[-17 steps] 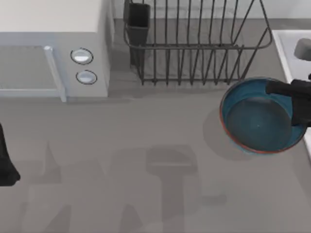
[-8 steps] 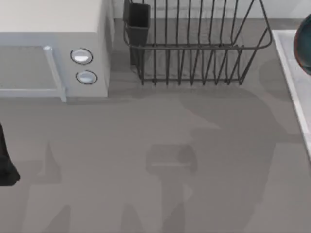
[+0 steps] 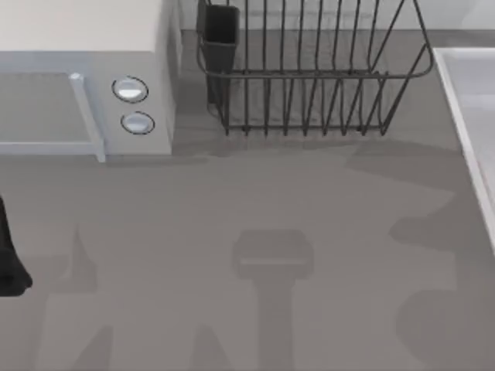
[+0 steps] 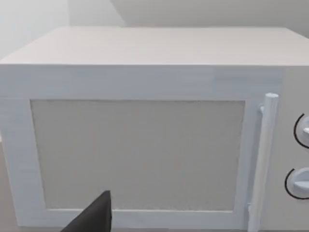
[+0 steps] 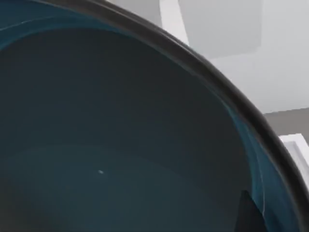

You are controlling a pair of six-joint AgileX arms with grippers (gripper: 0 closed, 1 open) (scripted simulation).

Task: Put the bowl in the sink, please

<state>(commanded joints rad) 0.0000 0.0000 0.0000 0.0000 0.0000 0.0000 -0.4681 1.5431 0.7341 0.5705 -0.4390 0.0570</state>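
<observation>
Right end effector of mine has its wrist camera pressed close over the bowl [image 5: 120, 145], whose glossy teal-blue inside spreads across that view under a dark curving rim. One dark sliver of a finger [image 5: 248, 212] pokes in at the bowl's edge, so I seem to have it by the rim, but I cannot tell how far the fingers are parted or whether they truly clamp it. Past the rim I see pale grey-white surfaces and a light raised edge, which could be part of the sink, though I cannot tell whether the bowl hangs over the basin or beside it.

Left end effector [image 4: 94, 217] shows as a dark wedge in its own wrist view, low in front of the microwave [image 4: 145, 135], and I cannot tell its opening. From above, my left arm [image 3: 9, 255] sits parked at the table's left edge.

Farther out on the grey table [image 3: 255, 209], the microwave stands at the far left with its two round knobs [image 3: 130, 90]. Just beside it, the dark wire dish rack [image 3: 309, 69] stands at the back centre. At the right edge runs the sink [image 3: 464, 116], pale with a raised rim.
</observation>
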